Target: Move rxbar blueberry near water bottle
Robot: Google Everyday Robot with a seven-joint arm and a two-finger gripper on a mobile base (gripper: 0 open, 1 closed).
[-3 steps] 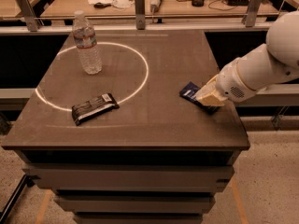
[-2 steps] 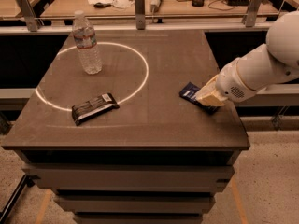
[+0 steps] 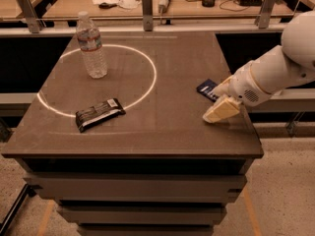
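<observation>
The gripper (image 3: 220, 108) sits low at the table's (image 3: 167, 132) right edge, covering the near end of the blue bar (image 3: 205, 88). Its jaws are open. The bottle (image 3: 92, 45) stands well apart, far left.

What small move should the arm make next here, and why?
Probably close in on the blue bar and take hold of it. The gripper sits near the table's right edge, covering the bar's near end, and the bar seems to lie flat, not yet lifted. The water bottle stands far off at the back left, so the bar must be secured before any move toward it.
</observation>
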